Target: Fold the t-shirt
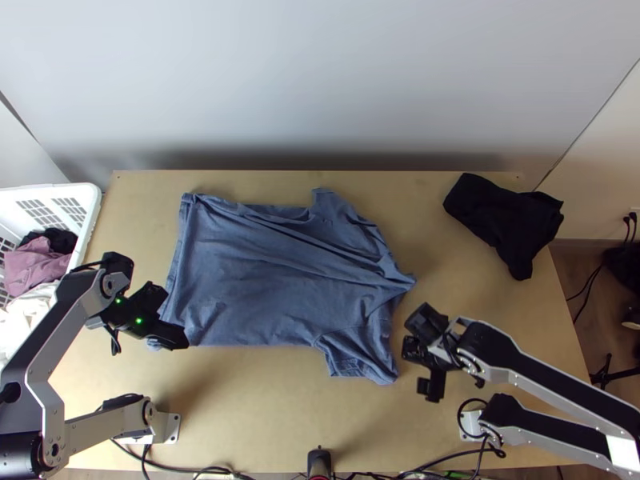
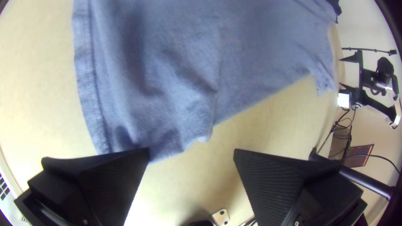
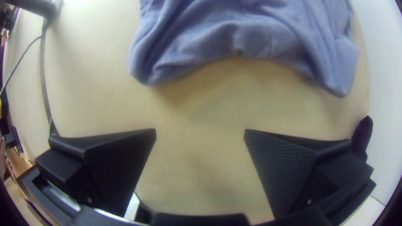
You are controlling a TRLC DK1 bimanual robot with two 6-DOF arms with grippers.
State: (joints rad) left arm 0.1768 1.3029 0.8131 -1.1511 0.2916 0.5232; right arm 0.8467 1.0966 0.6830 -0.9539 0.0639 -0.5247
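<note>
The blue t-shirt point(image 1: 272, 272) lies spread sideways on the table, its hem to the left and its sleeves and collar to the right, with creases along its upper part. My left gripper point(image 1: 174, 312) is over the shirt's lower left hem corner; in the left wrist view the gripper point(image 2: 191, 152) stands open, the shirt point(image 2: 167, 75) lying past its fingertips. To the right of the near sleeve is my right gripper point(image 1: 418, 370). In the right wrist view that gripper point(image 3: 200, 132) is open above bare wood, apart from the shirt point(image 3: 251, 33).
A black cloth point(image 1: 508, 220) lies bunched at the table's back right. A white basket point(image 1: 92, 210) with clothes stands against the left edge. Cables point(image 1: 240, 474) and a dark post point(image 1: 319, 462) are at the near edge.
</note>
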